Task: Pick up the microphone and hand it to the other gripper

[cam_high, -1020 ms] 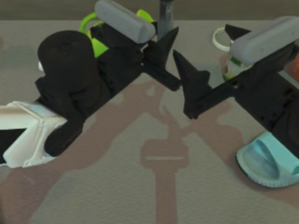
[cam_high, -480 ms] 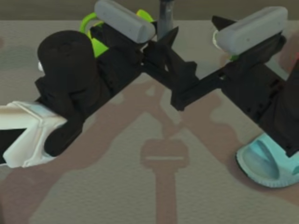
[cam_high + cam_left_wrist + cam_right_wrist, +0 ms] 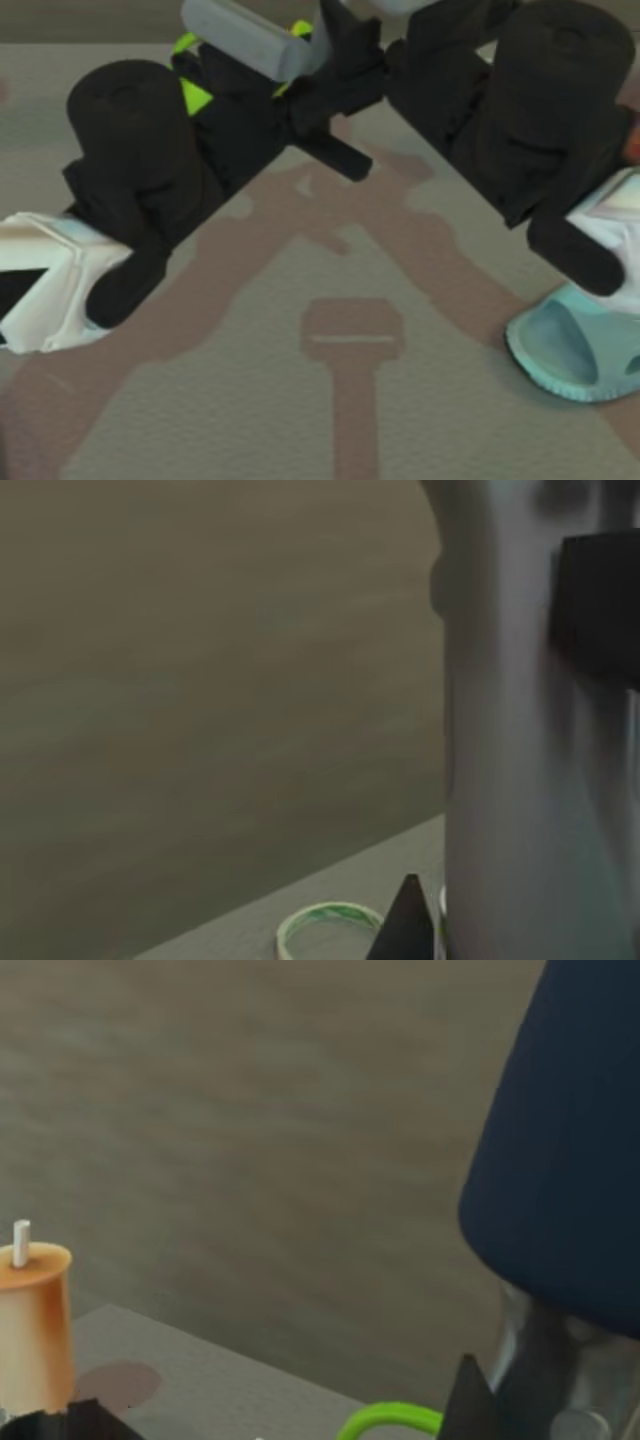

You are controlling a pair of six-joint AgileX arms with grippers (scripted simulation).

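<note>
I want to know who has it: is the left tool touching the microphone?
Touching. In the left wrist view the microphone fills the frame beside the left tool's dark finger, pressed against its grey handle.

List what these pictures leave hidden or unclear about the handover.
- Microphone: top view hides it behind the two wrists; both wrist views crop it.
- Left gripper: top view, fingers merge with the right arm's black body; grip unreadable.
- Right gripper: top view, its fingers overlap the left gripper's.
- Green watering can: mostly under the left arm.
</note>
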